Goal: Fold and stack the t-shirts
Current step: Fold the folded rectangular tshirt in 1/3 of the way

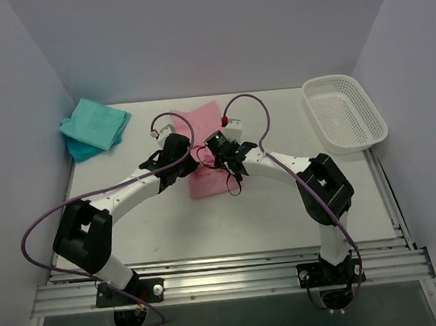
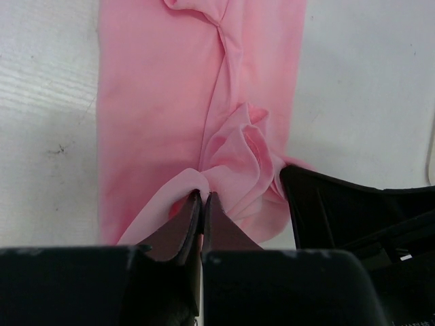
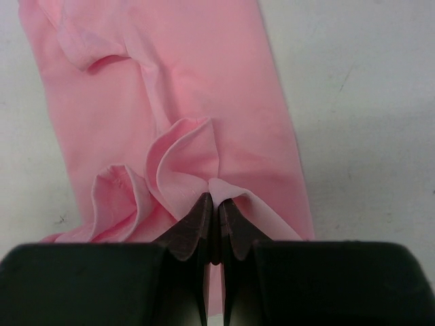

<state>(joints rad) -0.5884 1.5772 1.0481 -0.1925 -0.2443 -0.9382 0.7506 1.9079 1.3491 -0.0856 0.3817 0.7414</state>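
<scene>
1. The light pink t-shirt (image 1: 201, 120) lay on the white bench (image 1: 282, 203) as a long narrow strip. It ran from the near side of both sets of jaws to well beyond them.
2. In the left wrist view the left jaws were pressed together on a gathered fold near the middle of the pink cloth (image 2: 156, 102). The fabric bunched into soft ruffles just right of their tips, and a crease ran away from them up the middle of the strip.
3. In the right wrist view the right jaws were likewise pinched tight on a lifted fold of the same shirt (image 3: 204, 81). Two rounded loops of cloth stood up just left of their tips.
4. The two sets of jaws sat close side by side near the middle of the shirt. Part of the right arm's black body (image 2: 353, 210) showed immediately right of the left jaws.
5. The fabric was plain but creased beyond the jaws, with a sleeve hem curled at the far end.
6. A folded teal t-shirt (image 1: 98, 121) rested on a blue one (image 1: 81, 149), well off to the left of the left jaws.
7. A white mesh basket (image 1: 346, 111) stood well to the right of the right jaws.
</scene>
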